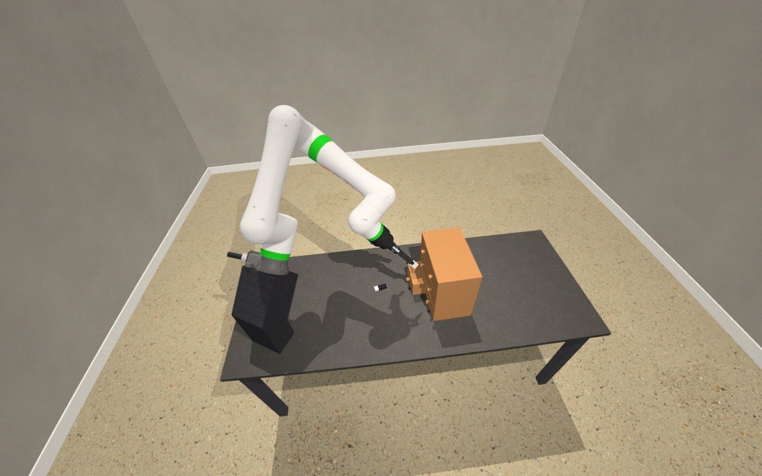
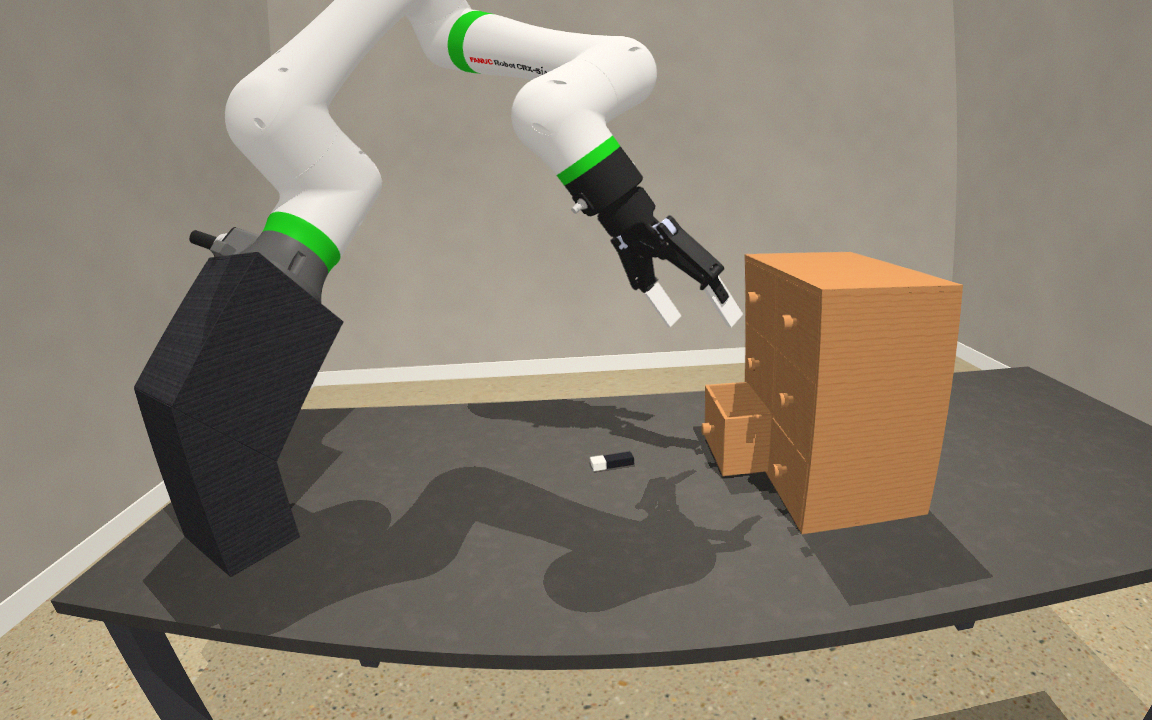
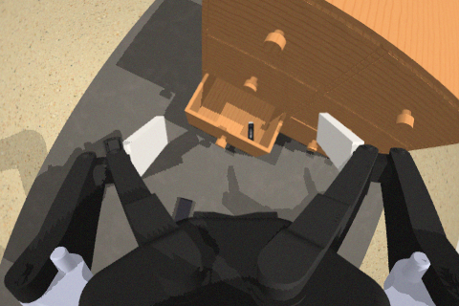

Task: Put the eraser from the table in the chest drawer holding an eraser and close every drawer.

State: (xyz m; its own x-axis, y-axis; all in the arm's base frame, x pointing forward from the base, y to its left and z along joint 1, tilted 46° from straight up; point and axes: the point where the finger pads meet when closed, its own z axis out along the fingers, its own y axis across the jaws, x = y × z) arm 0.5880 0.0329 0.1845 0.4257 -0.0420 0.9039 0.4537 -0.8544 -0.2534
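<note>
A black eraser with a white end [image 1: 380,287] [image 2: 611,461] lies flat on the table; in the wrist view only part of the eraser [image 3: 184,208] shows beside the gripper's body. The orange wooden chest [image 1: 452,257] [image 2: 884,394] [image 3: 239,19] stands upright. Its bottom drawer in the far column [image 1: 417,289] [image 2: 746,447] [image 3: 203,121] is pulled partly out and looks level. A small dark thing with a pale tip [image 3: 251,131] lies inside that drawer, near one side wall. My gripper [image 1: 415,264] [image 2: 703,320] [image 3: 240,128] is open and empty, tilted toward the chest, above the open drawer's height.
The other drawers look pushed in, their round knobs sticking out of the front. One fingertip is close to the chest's front in the exterior view. The dark table [image 1: 526,283] [image 2: 1054,447] carries the chest, the eraser and the arm's black base [image 1: 262,311] [image 2: 222,402].
</note>
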